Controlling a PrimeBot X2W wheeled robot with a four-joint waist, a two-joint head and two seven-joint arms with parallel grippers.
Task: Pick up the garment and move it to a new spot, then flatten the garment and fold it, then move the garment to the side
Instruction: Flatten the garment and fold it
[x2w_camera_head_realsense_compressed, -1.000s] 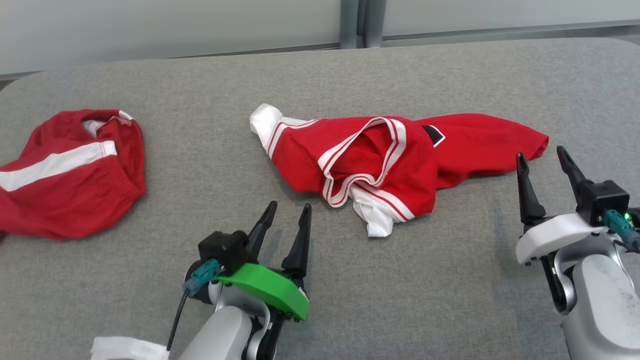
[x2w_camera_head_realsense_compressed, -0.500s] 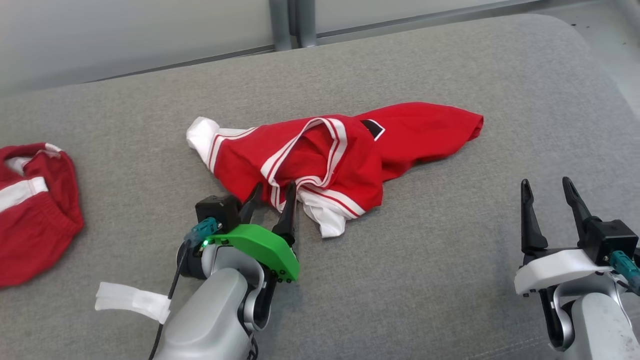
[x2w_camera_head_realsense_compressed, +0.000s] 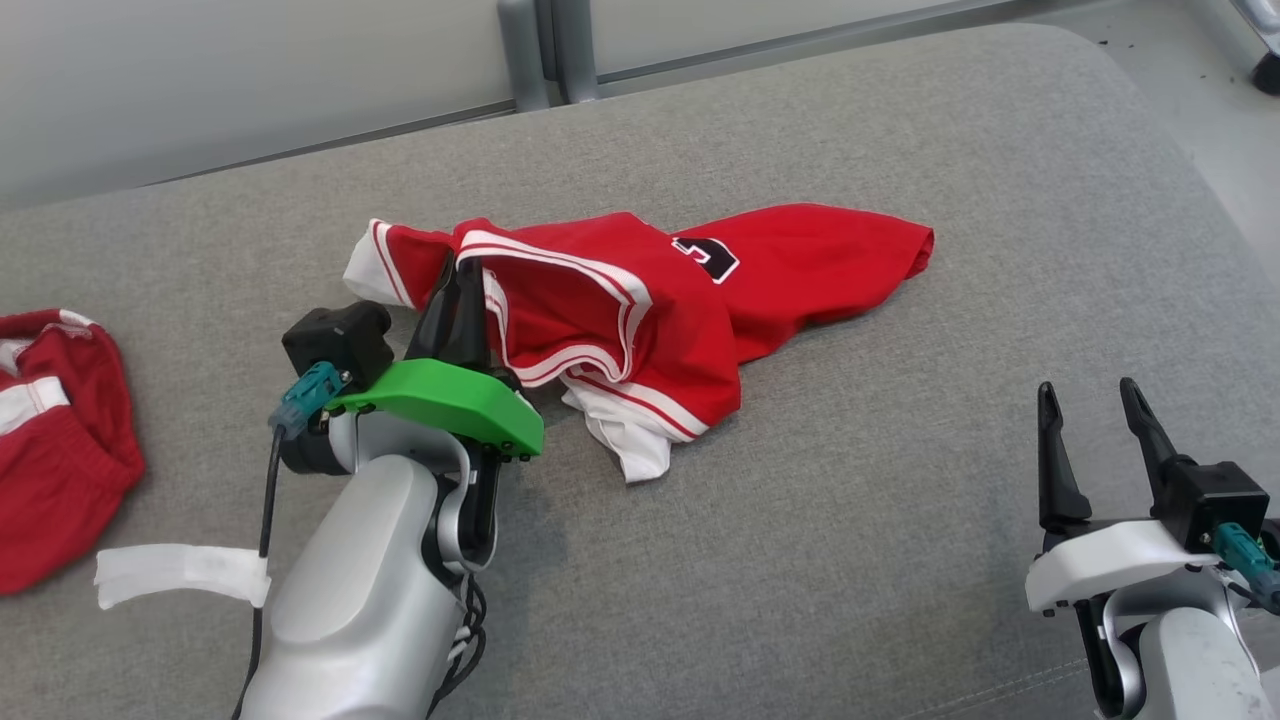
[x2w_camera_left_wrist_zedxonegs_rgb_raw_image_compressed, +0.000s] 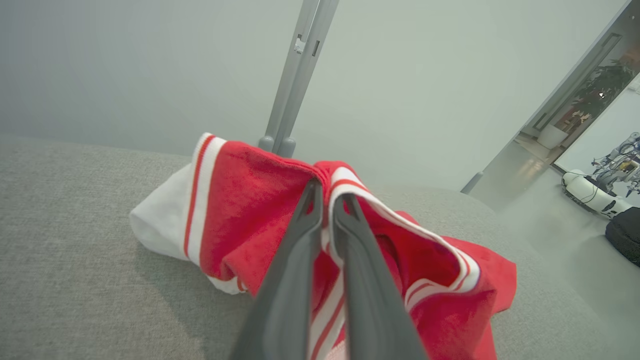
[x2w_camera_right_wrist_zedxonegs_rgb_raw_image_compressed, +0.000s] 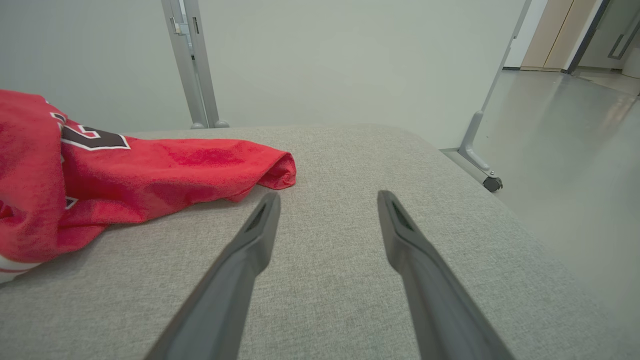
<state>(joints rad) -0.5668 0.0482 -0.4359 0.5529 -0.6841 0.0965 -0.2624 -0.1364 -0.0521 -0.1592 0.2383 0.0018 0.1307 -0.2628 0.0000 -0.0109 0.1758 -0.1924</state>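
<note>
The garment (x2w_camera_head_realsense_compressed: 780, 270) is a red jersey with white striped trim, lying crumpled across the middle of the grey table (x2w_camera_head_realsense_compressed: 900, 140). My left gripper (x2w_camera_head_realsense_compressed: 460, 272) is shut on the garment's striped edge at its left end, and that edge is lifted a little off the table. The left wrist view shows the two fingers (x2w_camera_left_wrist_zedxonegs_rgb_raw_image_compressed: 292, 260) pressed together with the garment (x2w_camera_left_wrist_zedxonegs_rgb_raw_image_compressed: 240, 200) pinched between the tips. My right gripper (x2w_camera_head_realsense_compressed: 1085, 400) stands open at the lower right, apart from the garment (x2w_camera_right_wrist_zedxonegs_rgb_raw_image_compressed: 165, 170), with nothing between its fingers.
A second red and white garment (x2w_camera_head_realsense_compressed: 50, 440) lies at the table's left edge. A white strip (x2w_camera_head_realsense_compressed: 180, 570) hangs from my left forearm. The table's rounded right edge (x2w_camera_head_realsense_compressed: 1210, 210) drops to the floor. A grey post (x2w_camera_head_realsense_compressed: 535, 50) stands behind the table.
My left gripper moved forward into the garment's left end, shut on its striped edge and raised it. The camera turned right. The right gripper stayed open.
</note>
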